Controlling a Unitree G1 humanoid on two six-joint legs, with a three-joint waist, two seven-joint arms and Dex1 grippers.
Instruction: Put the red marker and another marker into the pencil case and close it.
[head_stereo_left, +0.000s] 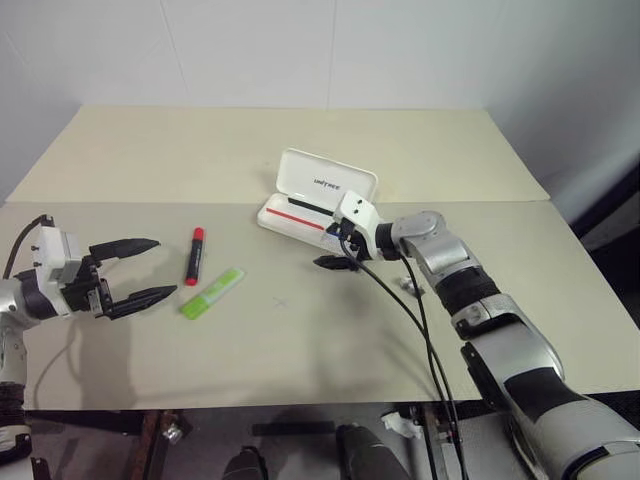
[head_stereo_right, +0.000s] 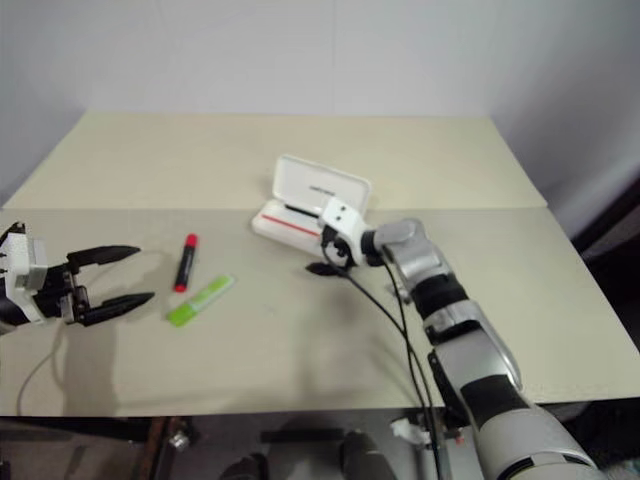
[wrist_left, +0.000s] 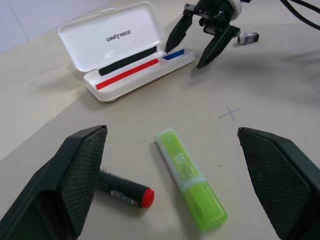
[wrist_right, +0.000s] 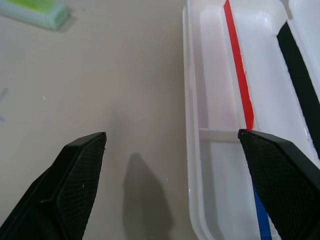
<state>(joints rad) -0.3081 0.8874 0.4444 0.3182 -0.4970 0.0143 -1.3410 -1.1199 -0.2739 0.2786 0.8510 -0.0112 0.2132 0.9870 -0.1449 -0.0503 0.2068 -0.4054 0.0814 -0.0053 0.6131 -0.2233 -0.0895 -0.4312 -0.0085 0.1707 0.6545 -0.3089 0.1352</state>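
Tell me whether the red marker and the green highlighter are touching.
Apart. The left wrist view shows bare table between the red marker and the green highlighter.

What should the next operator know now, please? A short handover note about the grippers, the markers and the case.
Left gripper: jaws open, empty, beside the markers.
Right gripper: jaws open, empty, at the near edge of the pencil case.
Red marker and green highlighter: side by side on the table, apart from the case.
Case: lid up, no marker inside.
Done: case open.
Left: put in both markers, close the lid.
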